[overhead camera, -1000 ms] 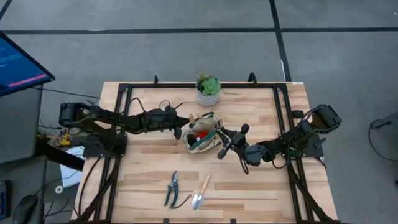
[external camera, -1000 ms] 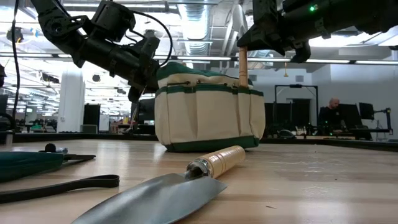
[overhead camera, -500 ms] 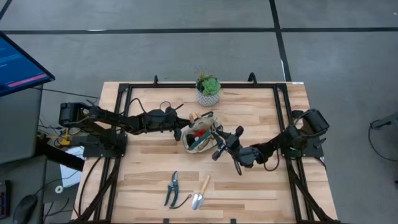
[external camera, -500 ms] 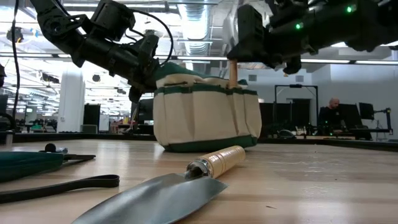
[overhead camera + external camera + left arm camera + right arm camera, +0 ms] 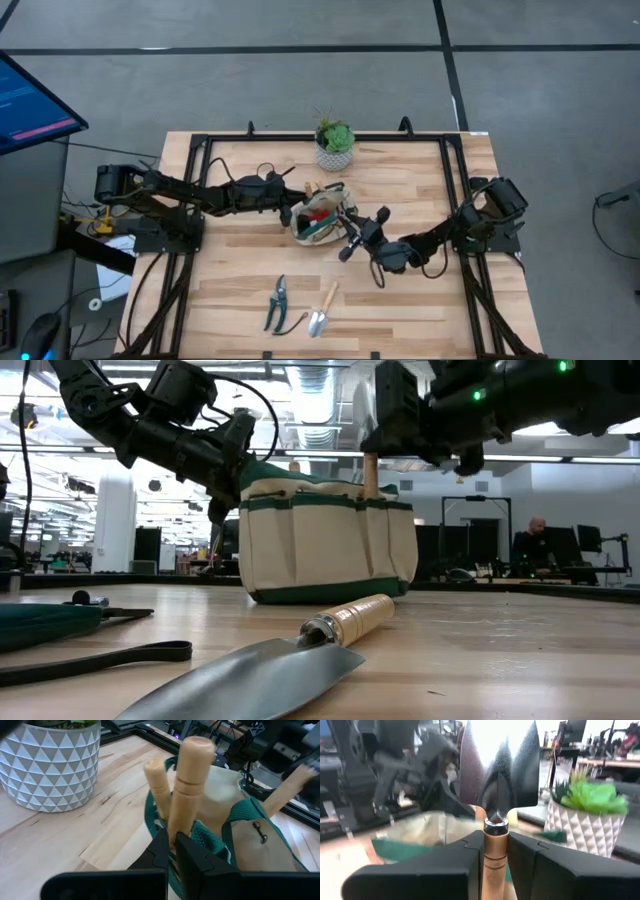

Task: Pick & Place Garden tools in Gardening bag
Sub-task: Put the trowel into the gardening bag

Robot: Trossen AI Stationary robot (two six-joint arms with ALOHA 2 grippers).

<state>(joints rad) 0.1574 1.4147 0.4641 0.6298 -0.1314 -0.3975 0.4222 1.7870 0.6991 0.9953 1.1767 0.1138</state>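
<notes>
A: Where is the gardening bag?
B: Mid-table, at six o'clock from the potted plant. The left gripper has its fingers pinched together on the bag's green rim, beside two wooden handles.
A: And the right gripper?
B: At the bag's four o'clock edge, clamped on a trowel, handle pointing down, probably into the bag.
A: Anything outside?
B: Pruning shears and a second trowel lie near the table's six o'clock edge.
</notes>
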